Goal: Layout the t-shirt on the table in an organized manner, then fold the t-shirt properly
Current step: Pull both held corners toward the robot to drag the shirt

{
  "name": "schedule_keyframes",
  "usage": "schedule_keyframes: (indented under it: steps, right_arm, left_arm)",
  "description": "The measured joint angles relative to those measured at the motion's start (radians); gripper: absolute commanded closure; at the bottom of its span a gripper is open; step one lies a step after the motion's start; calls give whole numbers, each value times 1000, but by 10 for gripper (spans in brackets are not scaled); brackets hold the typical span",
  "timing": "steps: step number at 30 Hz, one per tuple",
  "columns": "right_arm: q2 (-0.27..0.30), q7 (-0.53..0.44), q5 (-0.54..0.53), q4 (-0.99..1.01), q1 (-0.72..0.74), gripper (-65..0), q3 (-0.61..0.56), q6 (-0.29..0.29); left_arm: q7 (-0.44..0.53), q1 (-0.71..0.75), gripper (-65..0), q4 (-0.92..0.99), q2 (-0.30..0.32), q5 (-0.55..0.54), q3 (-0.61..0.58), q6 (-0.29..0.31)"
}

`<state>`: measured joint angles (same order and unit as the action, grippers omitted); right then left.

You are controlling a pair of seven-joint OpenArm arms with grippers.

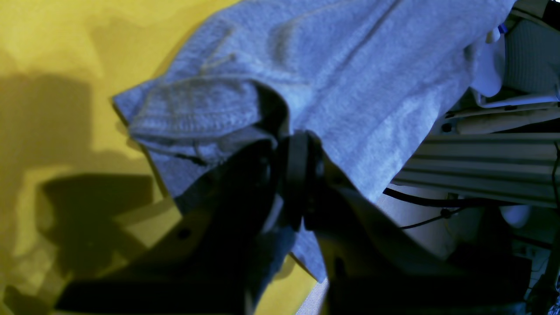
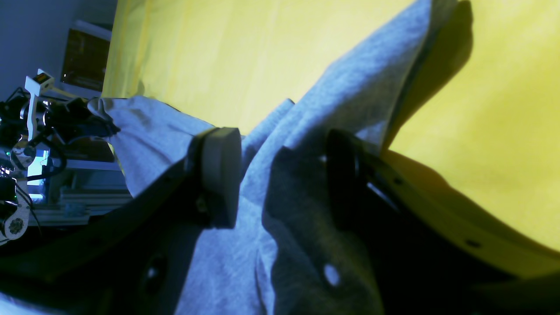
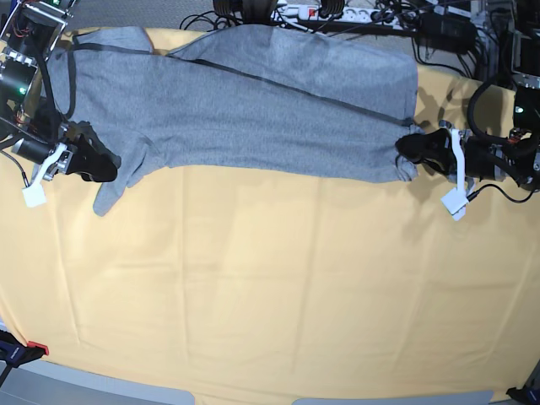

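Yellow-clothed bench carries the t-shirt stretched along its far edge. Left tool is clamped on the right hem corner; right tool stands wide, with sleeve-side fabric between its jaws but ungripped. Risk: a one-sided pull could drag and bunch the cloth.

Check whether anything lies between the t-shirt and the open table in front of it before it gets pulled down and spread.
Nothing visible does. The t-shirt lies along the far edge, and the table in front of it shows only bare yellow cloth. Both end effectors sit at the shirt's ends, left and right.
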<state>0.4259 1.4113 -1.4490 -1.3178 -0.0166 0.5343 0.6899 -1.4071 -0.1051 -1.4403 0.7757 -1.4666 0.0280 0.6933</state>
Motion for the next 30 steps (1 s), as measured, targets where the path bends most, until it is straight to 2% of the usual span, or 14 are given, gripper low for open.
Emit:
schedule_keyframes:
  steps: [7,10,12,15,16,21,25,30]
  right_arm:
    - [-18,0,0,0,0,-332,0,0]
    - [-27,-61,94,0,0,-324,0,2]
    - [-28,-108,132,0,0,-251,0,2]
    - [-29,-147,144,0,0,-19,0,2]
    - [-30,-142,148,0,6,0,0,2]
    - [-30,-116,149,0,66,0,0,2]
    - [-28,-30,148,0,102,0,0,3]
    - [-27,-21,148,0,95,0,0,3]
  left_arm:
    - [0,0,0,0,0,0,0,0]
    - [0,0,0,0,0,0,0,0]
    - [0,0,0,0,0,0,0,0]
    - [0,0,0,0,0,0,0,0]
    - [0,0,0,0,0,0,0,0]
    - [0,-9,0,0,0,0,0,0]
    - [0,-14,0,0,0,0,0,0]
    - [0,-12,0,0,0,0,0,0]
